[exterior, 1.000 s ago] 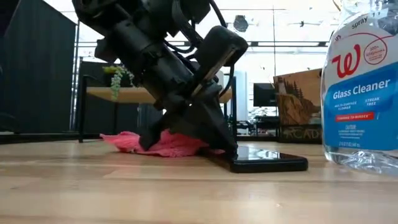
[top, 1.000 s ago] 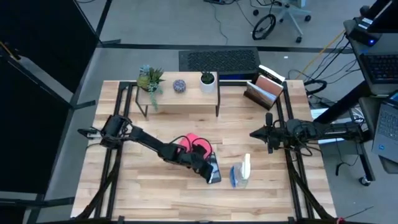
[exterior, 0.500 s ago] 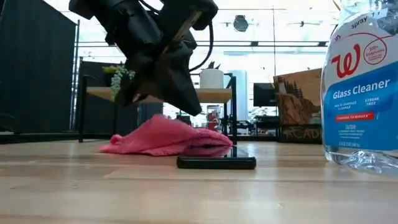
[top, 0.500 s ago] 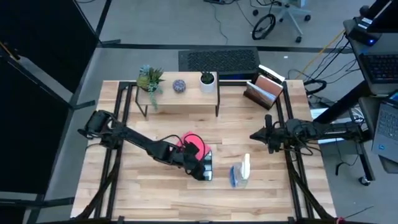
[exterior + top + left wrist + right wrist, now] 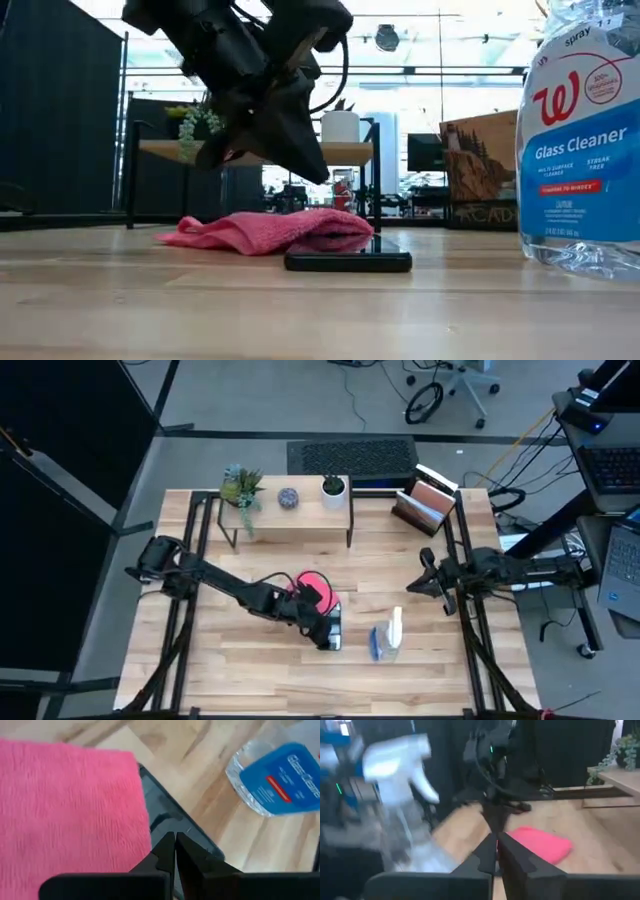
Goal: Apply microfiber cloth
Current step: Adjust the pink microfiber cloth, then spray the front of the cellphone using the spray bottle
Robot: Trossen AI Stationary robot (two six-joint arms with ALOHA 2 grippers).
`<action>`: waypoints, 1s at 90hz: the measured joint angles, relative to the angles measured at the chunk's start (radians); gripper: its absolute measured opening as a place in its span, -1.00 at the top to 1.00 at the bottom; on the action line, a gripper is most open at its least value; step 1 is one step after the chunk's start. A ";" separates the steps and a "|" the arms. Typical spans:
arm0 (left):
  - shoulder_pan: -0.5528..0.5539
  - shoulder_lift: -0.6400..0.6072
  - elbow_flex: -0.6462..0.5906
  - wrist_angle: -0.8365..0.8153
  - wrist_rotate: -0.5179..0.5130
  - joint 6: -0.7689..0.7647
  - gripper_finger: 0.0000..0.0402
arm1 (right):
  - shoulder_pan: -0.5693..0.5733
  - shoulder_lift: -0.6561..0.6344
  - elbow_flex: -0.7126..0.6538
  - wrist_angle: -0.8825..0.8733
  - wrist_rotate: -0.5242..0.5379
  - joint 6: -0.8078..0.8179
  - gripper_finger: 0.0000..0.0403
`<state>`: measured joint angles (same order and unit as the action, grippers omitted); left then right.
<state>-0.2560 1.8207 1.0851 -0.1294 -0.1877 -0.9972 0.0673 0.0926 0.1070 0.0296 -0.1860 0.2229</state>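
Note:
The pink microfiber cloth (image 5: 312, 586) (image 5: 262, 230) lies crumpled on the table, one edge lapping over the far part of the black smartphone (image 5: 347, 262) (image 5: 172, 817), which lies flat on the wood. My left gripper (image 5: 312, 172) (image 5: 175, 840) hangs shut a little above the cloth and phone, touching neither. My right gripper (image 5: 428, 582) (image 5: 496, 842) waits shut at the table's right side. The clear spray bottle (image 5: 388, 635) stands to the right of the phone.
A low wooden shelf (image 5: 290, 512) with small plants stands at the back. A holder with books (image 5: 425, 505) is at the back right. The glass cleaner bottle (image 5: 582, 140) stands close to the phone's right. Black frame rails (image 5: 190, 560) run along both table sides.
My left gripper has risen off the phone and cloth and drawn back a little toward the table's left. The phone has slid and turned to the left. The cloth, bulged up half a second ago, has sunk flatter. My right gripper has swung slightly toward the near edge.

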 joint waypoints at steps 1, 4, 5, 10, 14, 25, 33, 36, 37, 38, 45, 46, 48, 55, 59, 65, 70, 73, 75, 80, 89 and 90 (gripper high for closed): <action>0.004 0.002 0.000 0.004 0.006 0.007 1.00 | 0.000 0.001 0.000 0.003 0.003 0.000 0.99; 0.015 0.013 0.000 0.026 0.031 0.031 1.00 | 0.000 0.002 0.000 0.008 0.015 -0.004 0.99; 0.019 0.017 0.000 0.036 0.041 0.040 1.00 | 0.000 0.002 0.000 0.009 0.020 -0.004 0.99; 0.036 0.031 0.003 0.074 0.079 0.075 1.00 | 0.000 0.002 0.000 0.009 0.045 0.000 0.99; 0.049 0.044 0.003 0.076 0.094 0.089 1.00 | 0.000 0.002 0.000 0.006 0.060 0.011 0.99; 0.079 0.059 0.002 -0.035 0.078 0.090 1.00 | 0.000 0.003 0.000 -0.004 0.064 0.032 0.99; 0.092 0.058 0.003 -0.156 0.024 0.090 1.00 | 0.000 0.003 0.000 -0.008 0.064 0.059 0.99; 0.097 0.057 0.003 -0.210 0.011 0.091 1.00 | 0.000 0.003 0.000 -0.010 0.065 0.062 0.99; 0.099 0.057 0.003 -0.229 0.007 0.092 1.00 | 0.000 0.003 0.000 -0.010 0.065 0.062 0.99; 0.101 0.057 0.003 -0.246 0.003 0.094 1.00 | 0.000 0.003 0.000 -0.010 0.067 0.062 0.99; 0.105 0.044 0.007 -0.364 -0.030 0.095 1.00 | 0.000 0.004 0.000 -0.009 0.107 0.062 0.99; 0.105 0.039 0.006 -0.390 -0.038 0.095 1.00 | 0.000 0.005 0.000 -0.008 0.115 0.062 0.99; 0.105 0.030 0.005 -0.435 -0.053 0.095 1.00 | 0.000 0.008 0.000 -0.002 0.133 0.062 0.99; 0.103 -0.004 0.001 -0.569 -0.098 0.085 1.00 | 0.000 0.018 0.005 0.003 0.187 0.052 0.99; 0.099 -0.033 0.000 -0.635 -0.128 0.063 1.00 | 0.000 0.035 0.021 0.000 0.211 0.045 0.99; 0.084 -0.095 0.000 -0.721 -0.182 0.032 1.00 | 0.000 0.065 0.054 0.001 0.239 0.031 0.99; 0.068 -0.143 0.000 -0.758 -0.221 0.013 1.00 | -0.002 0.104 0.092 0.002 0.250 0.018 0.99; 0.058 -0.170 -0.001 -0.759 -0.237 0.010 1.00 | -0.003 0.133 0.119 0.000 0.263 0.010 0.99; 0.053 -0.189 -0.005 -0.748 -0.243 0.009 1.00 | -0.003 0.153 0.139 -0.006 0.273 0.005 0.99; 0.039 -0.226 -0.016 -0.724 -0.248 0.008 1.00 | -0.003 0.213 0.195 -0.037 0.298 -0.002 0.99; 0.014 -0.283 -0.043 -0.647 -0.258 0.008 1.00 | -0.005 0.347 0.314 -0.128 0.344 0.007 0.99; 0.010 -0.288 -0.048 -0.634 -0.258 0.008 1.00 | -0.006 0.362 0.329 -0.141 0.352 0.014 0.99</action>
<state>-0.2460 1.5329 1.0367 -0.7637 -0.4461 -0.9896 0.0609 0.4550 0.4356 -0.1117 0.1661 0.2371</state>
